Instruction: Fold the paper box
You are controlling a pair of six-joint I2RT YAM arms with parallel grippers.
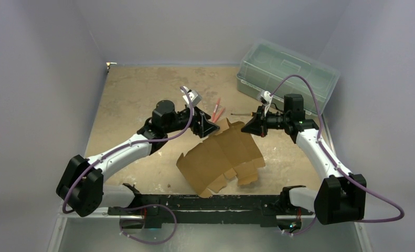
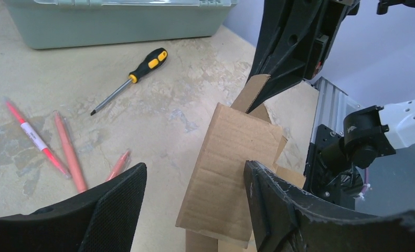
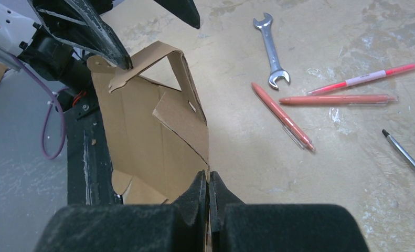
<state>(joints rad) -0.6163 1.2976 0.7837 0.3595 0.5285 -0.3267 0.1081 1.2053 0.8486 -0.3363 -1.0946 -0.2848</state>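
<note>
The paper box (image 1: 223, 157) is a brown die-cut cardboard sheet, partly raised, lying mid-table in front of both arms. My right gripper (image 3: 209, 176) is shut on the thin edge of one upright panel of the paper box (image 3: 142, 131). In the left wrist view the right gripper (image 2: 257, 100) pinches the top of a cardboard flap. My left gripper (image 2: 194, 170) is open, its jaws straddling a flap of the paper box (image 2: 231, 163). The right finger (image 2: 257, 184) sits against the flap's edge and the left finger (image 2: 126, 194) stands apart over the table.
A translucent green lidded bin (image 1: 286, 73) stands at the back right. A screwdriver (image 2: 131, 76), several red pens (image 2: 63, 147) and a wrench (image 3: 270, 50) lie on the table beyond the box. The dark base rail (image 1: 210, 202) runs along the near edge.
</note>
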